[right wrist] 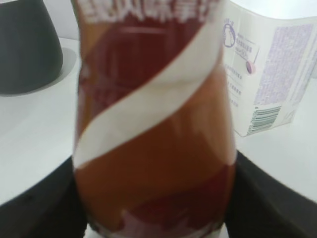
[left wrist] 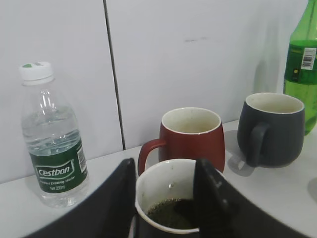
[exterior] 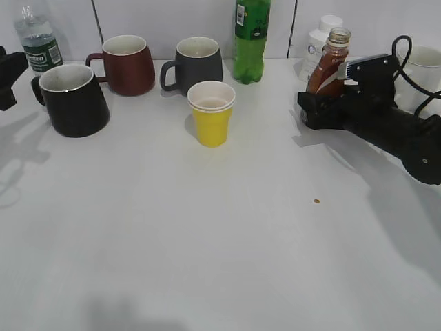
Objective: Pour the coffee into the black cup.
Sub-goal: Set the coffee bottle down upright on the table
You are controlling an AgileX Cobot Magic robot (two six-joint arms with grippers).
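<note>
The right tool [exterior: 322, 96] is set around the coffee bottle [exterior: 331, 62], its jaws seen dark at both sides of the bottle's lower body in the right wrist view, closed against it; the bottle [right wrist: 153, 124] stands upright at the back right of the desk [exterior: 220, 241], its cap off and its brown-and-white label filling that view; a white bottle [right wrist: 267, 69] stands just beside and behind it. The left tool [left wrist: 163, 198] is held with its jaws apart short of the black cup; the cup is not gripped; the black cup [exterior: 72, 100] sits at the far left of the desk, and dark coffee [left wrist: 171, 213] is seen lying low in its white inside. Behind the black cup a water bottle [left wrist: 52, 139] stands against the wall; a maroon mug [exterior: 127, 65] and a grey mug [exterior: 196, 65] are lined up further right, with a green bottle [exterior: 251, 38] beyond them; a yellow cup [exterior: 211, 112] stands alone in front of the grey mug, near the middle; a small brown speck [exterior: 317, 201] lies on the bare desk toward the right.
</note>
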